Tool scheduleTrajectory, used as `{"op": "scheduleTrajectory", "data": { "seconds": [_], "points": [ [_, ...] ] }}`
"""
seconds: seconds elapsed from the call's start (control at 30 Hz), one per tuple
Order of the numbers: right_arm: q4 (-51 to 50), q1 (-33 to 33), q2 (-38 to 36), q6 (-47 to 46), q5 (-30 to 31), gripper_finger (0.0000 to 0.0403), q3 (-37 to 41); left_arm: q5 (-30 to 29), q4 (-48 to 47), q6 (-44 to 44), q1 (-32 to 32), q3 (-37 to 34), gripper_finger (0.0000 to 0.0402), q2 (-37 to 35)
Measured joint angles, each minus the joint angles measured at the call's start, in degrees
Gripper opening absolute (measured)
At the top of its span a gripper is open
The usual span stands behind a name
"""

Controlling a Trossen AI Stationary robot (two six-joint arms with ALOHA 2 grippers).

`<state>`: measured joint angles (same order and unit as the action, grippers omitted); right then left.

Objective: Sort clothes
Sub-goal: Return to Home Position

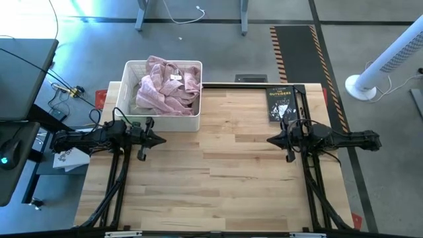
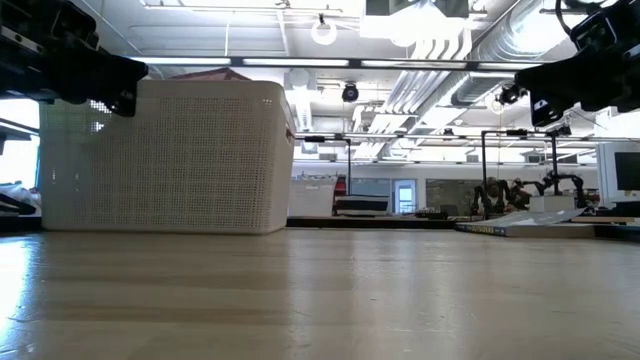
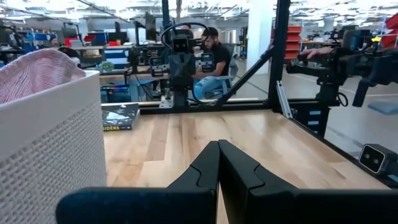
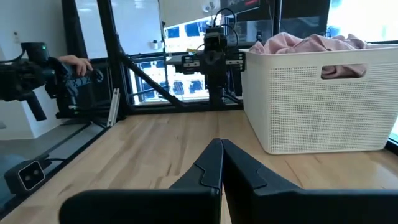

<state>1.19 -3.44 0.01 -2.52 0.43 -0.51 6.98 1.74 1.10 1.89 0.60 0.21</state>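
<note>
Pale wood surface (image 1: pixel 218 185), open lab room beyond it. Left tool (image 1: pixel 162 139) hangs above the surface, fingers pressed together, nothing held. Right tool (image 1: pixel 269 139) faces it across the middle, likewise closed and empty. White lattice basket (image 1: pixel 165 122) stands close beside the left tool, well apart from the right tool. Pink garment (image 1: pixel 165 89) is heaped in the basket and crests above the rim. Any other clothes would lie under it, not visible. Black book (image 1: pixel 280 104) lies flat near the right tool, off to its side. Judgement: the garment is light, limp, not slippery and not fragile. It will drape and may drag on the lattice. Best hold is a pinch on a raised fold at the top of the heap.
</note>
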Motion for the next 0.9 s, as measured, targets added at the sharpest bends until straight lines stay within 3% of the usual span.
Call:
{"op": "scheduleTrajectory", "data": {
  "seconds": [0.9],
  "points": [
    [-0.1,0.0,0.4,0.0,0.0,0.0,0.0,0.2,-0.1,0.0,1.2,0.0,0.0001,0.0]
  ]
}}
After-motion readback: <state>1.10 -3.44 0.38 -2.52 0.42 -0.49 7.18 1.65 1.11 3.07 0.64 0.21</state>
